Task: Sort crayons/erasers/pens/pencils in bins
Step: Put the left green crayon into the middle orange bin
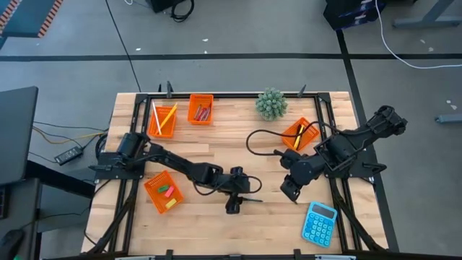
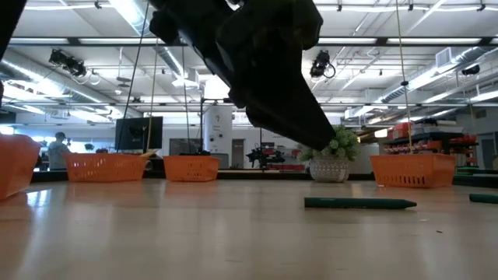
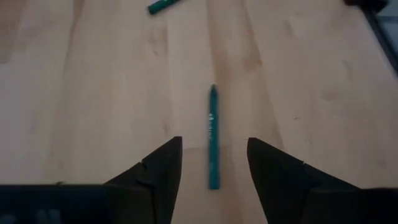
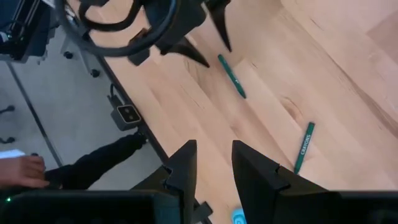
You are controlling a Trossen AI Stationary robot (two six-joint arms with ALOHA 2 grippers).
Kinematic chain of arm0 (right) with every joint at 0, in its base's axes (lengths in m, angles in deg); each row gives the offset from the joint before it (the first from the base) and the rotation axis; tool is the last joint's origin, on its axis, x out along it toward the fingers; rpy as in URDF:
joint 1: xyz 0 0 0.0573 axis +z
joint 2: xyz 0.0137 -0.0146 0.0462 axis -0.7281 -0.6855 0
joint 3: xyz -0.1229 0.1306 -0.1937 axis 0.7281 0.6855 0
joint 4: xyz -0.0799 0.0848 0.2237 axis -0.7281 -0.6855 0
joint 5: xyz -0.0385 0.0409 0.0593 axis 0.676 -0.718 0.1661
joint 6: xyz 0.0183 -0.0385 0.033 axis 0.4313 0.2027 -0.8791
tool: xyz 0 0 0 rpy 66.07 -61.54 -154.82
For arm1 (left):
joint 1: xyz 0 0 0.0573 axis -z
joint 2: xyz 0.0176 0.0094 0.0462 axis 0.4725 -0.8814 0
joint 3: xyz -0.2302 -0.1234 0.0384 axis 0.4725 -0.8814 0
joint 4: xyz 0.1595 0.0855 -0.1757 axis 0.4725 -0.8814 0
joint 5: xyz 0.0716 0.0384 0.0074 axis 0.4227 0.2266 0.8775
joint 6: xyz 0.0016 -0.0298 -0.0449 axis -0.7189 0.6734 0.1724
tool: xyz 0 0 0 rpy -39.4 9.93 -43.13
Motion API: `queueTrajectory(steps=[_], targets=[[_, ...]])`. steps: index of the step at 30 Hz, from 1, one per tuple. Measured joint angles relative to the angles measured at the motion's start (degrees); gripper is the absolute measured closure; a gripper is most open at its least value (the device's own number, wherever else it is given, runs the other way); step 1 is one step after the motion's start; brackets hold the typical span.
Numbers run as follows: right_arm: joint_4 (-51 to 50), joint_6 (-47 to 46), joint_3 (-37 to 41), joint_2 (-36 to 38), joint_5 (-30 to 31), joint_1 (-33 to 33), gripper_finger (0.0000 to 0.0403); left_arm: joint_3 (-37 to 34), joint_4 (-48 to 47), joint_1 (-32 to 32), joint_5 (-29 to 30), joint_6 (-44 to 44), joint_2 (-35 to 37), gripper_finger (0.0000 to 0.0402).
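Note:
A green crayon [image 3: 213,140] lies flat on the wooden table [image 1: 216,155], near its middle [image 1: 254,198]. My left gripper [image 3: 213,165] hovers just above it, open, one finger on either side of the crayon's near half and in line with it, touching nothing. In the low view the crayon [image 2: 359,204] lies on the table below and beyond the dark gripper [image 2: 311,132]. A second green crayon [image 4: 303,147] lies farther right. My right gripper [image 4: 211,165] hangs open and empty, high over the table's right part [image 1: 291,189].
Four orange bins stand around: one with pencils [image 1: 162,119], one with red crayons [image 1: 201,110], one with a yellow pen or pencil [image 1: 299,135], one with erasers [image 1: 164,191]. A potted plant [image 1: 271,103] is at the far side and a blue calculator [image 1: 319,224] near right. A person's hand [image 4: 18,171] shows beside the table.

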Motion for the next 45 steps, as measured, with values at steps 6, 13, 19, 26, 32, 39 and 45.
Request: queueTrajectory(steps=[6,13,19,26,32,39,45], targets=[[0.0,-1.9,0.0,0.0,0.8,0.0,0.0296,0.0,0.9,1.9,-2.1,-3.4,-0.3,0.0221],[1.0,-5.9,0.0,0.0,1.3,0.0,0.0296,0.0,-1.1,2.2,-0.8,-6.7,-2.5,0.0230],[2.3,-7.2,0.0,0.0,3.8,0.0,0.0296,0.0,-0.4,1.3,-0.1,-6.1,-2.7,0.0229],[3.4,-7.2,0.0,0.0,5.9,0.0,0.0296,0.0,0.4,1.2,-0.2,-4.2,-2.7,0.0225],[3.5,-7.7,0.0,0.0,8.2,0.0,0.0296,0.0,1.4,1.1,-0.2,-4.1,-3.1,0.0226],[3.5,-7.9,0.0,0.0,9.2,0.0,0.0296,0.0,3.3,1.1,-0.3,-4.0,-3.8,0.0226],[3.5,-8.3,0.0,0.0,10.3,0.0,0.0296,-0.1,4.0,1.1,-0.3,-2.5,-5.9,0.0226]])
